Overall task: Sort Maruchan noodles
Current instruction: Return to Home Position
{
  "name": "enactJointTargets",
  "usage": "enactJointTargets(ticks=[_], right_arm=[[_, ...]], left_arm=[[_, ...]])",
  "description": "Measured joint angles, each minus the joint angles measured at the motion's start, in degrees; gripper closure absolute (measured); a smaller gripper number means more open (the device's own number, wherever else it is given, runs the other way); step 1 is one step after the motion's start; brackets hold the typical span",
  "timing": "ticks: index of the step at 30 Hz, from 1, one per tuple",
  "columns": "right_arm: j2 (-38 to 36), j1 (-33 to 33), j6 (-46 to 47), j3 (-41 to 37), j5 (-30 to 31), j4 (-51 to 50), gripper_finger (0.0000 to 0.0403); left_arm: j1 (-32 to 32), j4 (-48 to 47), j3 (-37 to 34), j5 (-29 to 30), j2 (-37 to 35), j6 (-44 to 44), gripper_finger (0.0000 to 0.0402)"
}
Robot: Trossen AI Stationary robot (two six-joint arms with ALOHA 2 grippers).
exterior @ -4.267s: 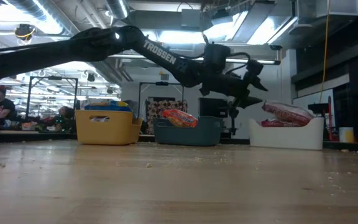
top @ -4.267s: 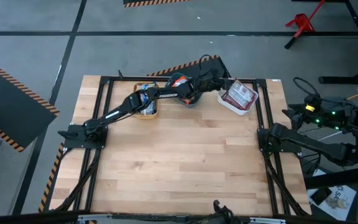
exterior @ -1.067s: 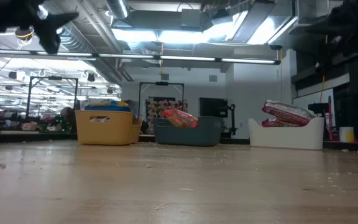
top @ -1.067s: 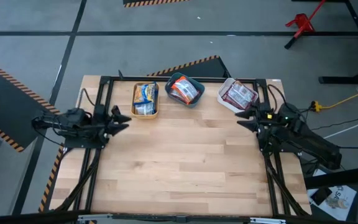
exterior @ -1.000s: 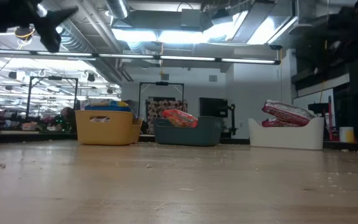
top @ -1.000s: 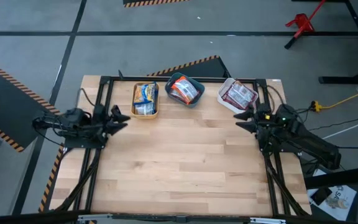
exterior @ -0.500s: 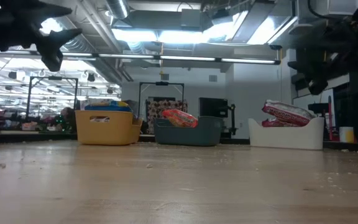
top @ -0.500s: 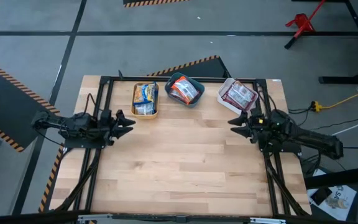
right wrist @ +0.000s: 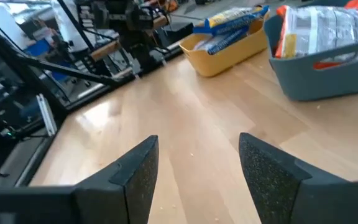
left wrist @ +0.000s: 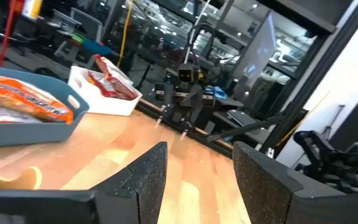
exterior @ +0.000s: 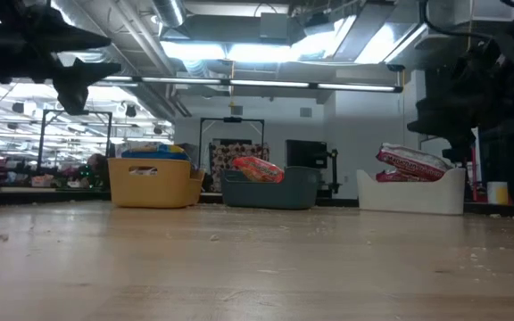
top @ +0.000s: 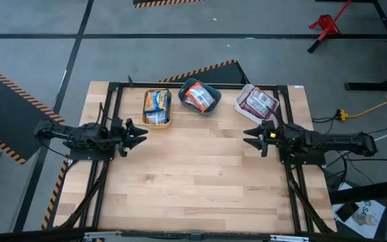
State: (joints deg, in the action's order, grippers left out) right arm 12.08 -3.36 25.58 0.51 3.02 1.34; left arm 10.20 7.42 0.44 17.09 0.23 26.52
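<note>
The noodle packets lie in three bins along the table's far edge: blue-and-yellow packets in the yellow bin, orange-and-white packets in the teal bin, dark red-and-white packets in the white bin. My left gripper is open and empty above the table's left side, near the yellow bin. My right gripper is open and empty above the right side, just short of the white bin. Both point toward the table's middle.
The black frame rails run along the table's far edge and down both sides. The bare wooden top spreads from the bins to the near edge. In the low view the bins stand in a row at the back.
My left gripper has moved toward the table's left edge, back toward its base. My right gripper has swung toward the table's left edge and stretched out level, its arm now lying straight across the right side. The packets and bins have stayed put.
</note>
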Motion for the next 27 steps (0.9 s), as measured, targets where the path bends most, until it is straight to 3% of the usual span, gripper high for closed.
enactJointTargets(ticks=[8,27], right_arm=[[1.3,0.0,0.0,0.0,2.1,0.3,0.0194],[1.3,0.0,-0.5,0.0,2.0,0.3,0.0194]], left_arm=[[0.0,-2.0,0.0,1.9,0.0,-1.6,0.0225],[0.0,-4.5,0.0,-6.0,0.1,-3.1,0.0225]])
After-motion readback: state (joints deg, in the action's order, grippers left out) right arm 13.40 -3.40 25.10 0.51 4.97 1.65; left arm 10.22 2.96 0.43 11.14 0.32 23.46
